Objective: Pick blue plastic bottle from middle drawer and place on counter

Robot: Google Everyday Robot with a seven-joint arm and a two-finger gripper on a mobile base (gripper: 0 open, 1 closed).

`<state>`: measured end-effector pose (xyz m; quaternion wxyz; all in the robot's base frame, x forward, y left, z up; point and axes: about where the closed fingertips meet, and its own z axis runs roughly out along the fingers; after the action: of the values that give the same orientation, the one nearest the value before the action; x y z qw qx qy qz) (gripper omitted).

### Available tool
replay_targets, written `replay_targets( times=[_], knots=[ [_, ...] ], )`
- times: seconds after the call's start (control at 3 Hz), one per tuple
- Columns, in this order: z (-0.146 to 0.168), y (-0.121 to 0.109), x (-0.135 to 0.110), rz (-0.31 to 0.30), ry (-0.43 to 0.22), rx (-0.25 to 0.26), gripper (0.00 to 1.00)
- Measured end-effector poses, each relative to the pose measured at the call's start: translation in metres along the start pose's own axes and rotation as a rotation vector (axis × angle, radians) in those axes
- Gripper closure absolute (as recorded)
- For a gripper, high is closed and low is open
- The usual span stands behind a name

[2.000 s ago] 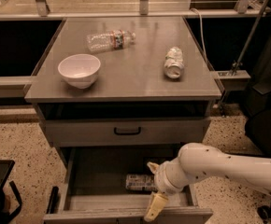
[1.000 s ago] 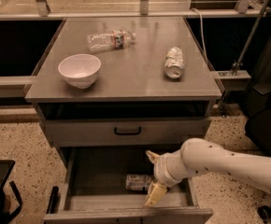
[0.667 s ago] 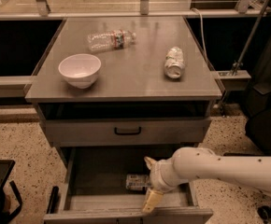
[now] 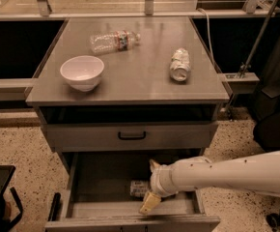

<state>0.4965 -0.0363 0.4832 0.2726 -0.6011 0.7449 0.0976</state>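
Blue plastic bottle: stubby clear plastic, pale label, lying on its side on the smooth grey floor of the open middle drawer, right of centre. White arm comes in low from 3 o'clock, near horizontal, wrist inside the drawer; gripper sits over the bottle, hiding its right part, tan fingers spread wide, one at 12 and one at 6, contact unclear. Glossy grey counter: white bowl at 9, long clear bottle at 11, crumpled silvery can at 2.
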Motion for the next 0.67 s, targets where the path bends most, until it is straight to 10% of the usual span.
replay_targets(
  times=[0.67],
  knots=[
    [0.022, -0.0222, -0.0031, -0.011, 0.0, -0.028, 0.0]
  ],
)
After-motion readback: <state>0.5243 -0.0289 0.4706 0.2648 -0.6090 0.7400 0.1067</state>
